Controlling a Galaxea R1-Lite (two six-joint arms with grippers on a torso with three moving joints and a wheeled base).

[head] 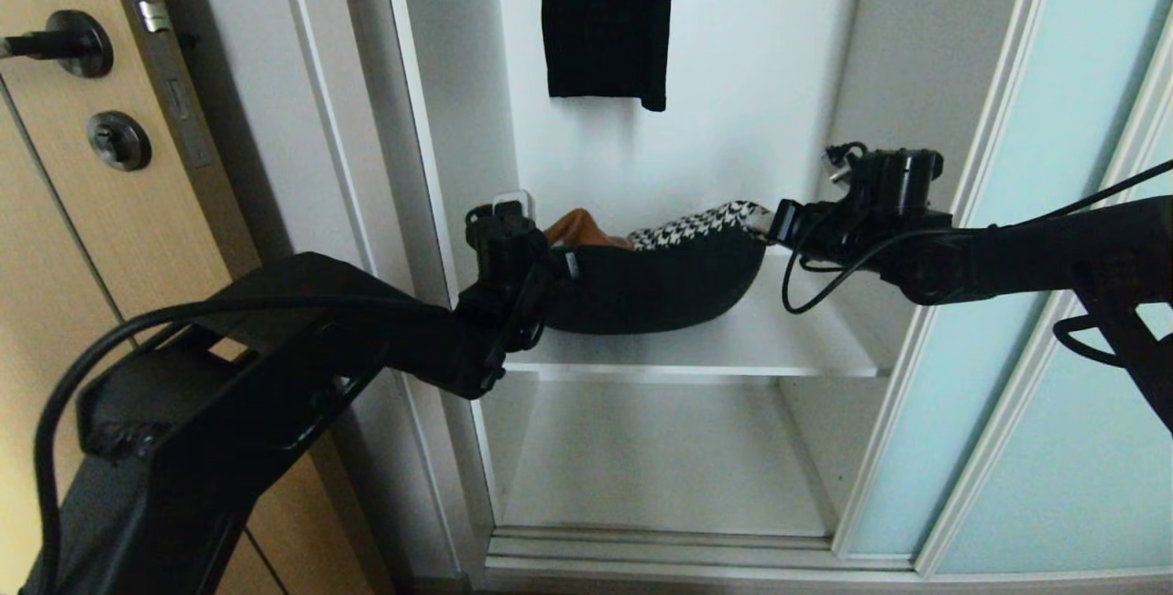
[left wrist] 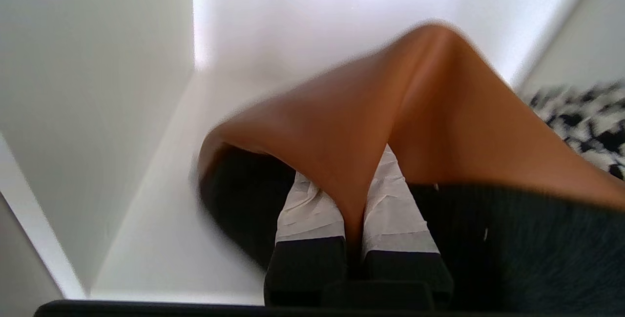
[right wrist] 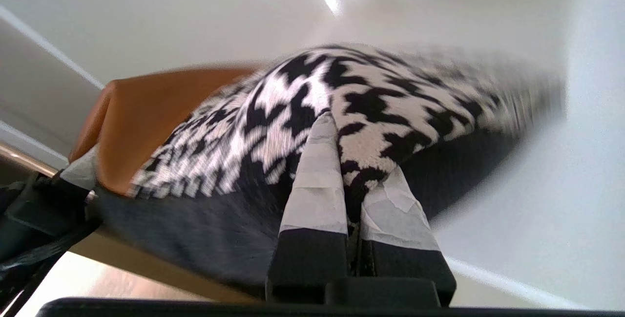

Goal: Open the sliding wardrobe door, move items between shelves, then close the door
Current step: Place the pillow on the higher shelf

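Soft cushion [head: 660, 288] with black back, tan-brown leather part at the left and black-and-white houndstooth part at the right, hangs sagging in a curve, black back facing out, just above the upper flat white shelf board [head: 696, 357]; contact with it can't be told. Lower white shelf board [head: 660, 457] lies bare beneath. Tall frosted pale blue-green glass sliding wardrobe door [head: 1035, 320] in thin silver-white frame stands slid to the right, leaving the white compartment open.

You can't see the top of the black garment [head: 605, 17]; the cushion [head: 655, 288] blurs in both wrist views.
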